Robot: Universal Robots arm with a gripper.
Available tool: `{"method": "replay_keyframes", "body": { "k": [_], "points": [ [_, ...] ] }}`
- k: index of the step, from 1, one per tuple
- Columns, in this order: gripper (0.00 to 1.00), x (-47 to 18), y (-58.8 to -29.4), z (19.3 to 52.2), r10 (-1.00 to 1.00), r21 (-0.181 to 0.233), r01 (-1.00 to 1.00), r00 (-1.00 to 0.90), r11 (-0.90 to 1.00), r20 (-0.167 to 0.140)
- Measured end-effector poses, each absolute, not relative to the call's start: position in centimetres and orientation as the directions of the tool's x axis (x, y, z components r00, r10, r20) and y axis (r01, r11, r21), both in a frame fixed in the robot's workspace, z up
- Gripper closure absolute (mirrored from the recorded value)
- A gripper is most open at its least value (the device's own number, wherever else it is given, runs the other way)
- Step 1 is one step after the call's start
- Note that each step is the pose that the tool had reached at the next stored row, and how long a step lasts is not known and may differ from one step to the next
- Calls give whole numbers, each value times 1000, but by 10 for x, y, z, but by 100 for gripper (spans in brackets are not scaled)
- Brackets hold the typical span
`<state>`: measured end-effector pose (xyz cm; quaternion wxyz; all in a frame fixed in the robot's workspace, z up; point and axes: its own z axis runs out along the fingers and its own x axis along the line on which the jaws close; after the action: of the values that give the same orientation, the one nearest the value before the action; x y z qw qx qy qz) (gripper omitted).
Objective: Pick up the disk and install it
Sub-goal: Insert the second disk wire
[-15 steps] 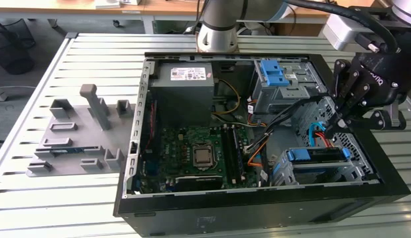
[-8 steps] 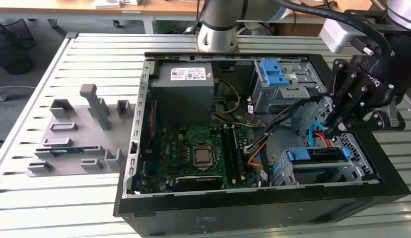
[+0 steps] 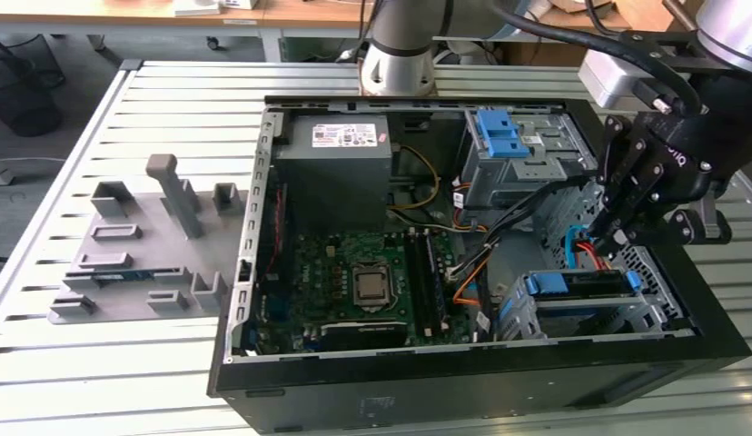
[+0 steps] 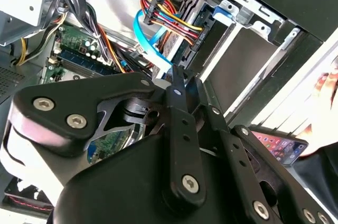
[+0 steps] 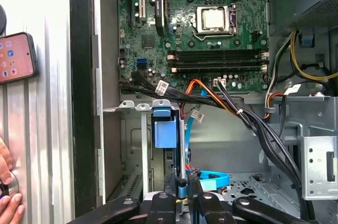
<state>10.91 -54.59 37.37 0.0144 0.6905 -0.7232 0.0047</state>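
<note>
Exterior view: one disk (image 3: 578, 284) sits in the bay at the case's (image 3: 473, 381) near right corner, so install looks nearly done. One gripper (image 3: 598, 247) hangs just above it, fingers slightly open, by the cables. Judgement: seating wants checking. One phone (image 5: 16, 57), one hand (image 5: 9, 192) outside the case.

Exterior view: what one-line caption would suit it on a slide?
Robot arm's gripper reaches into an open computer case, just above the blue-framed disk sitting in the drive cage.
</note>
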Motion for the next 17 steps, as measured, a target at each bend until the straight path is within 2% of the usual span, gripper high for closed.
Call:
{"method": "replay_keyframes", "body": {
  "k": [7, 8, 13, 17],
  "points": [
    [77, 109, -546, 369, -999, 13, -999, -46, 46, 24],
    [84, 109, -546, 368, -999, 14, -999, -46, 46, 9],
    [84, 109, -546, 368, -996, 18, -999, -46, 45, -81],
    [84, 109, -548, 363, -995, 18, -999, -46, 45, -88]
  ]
}}
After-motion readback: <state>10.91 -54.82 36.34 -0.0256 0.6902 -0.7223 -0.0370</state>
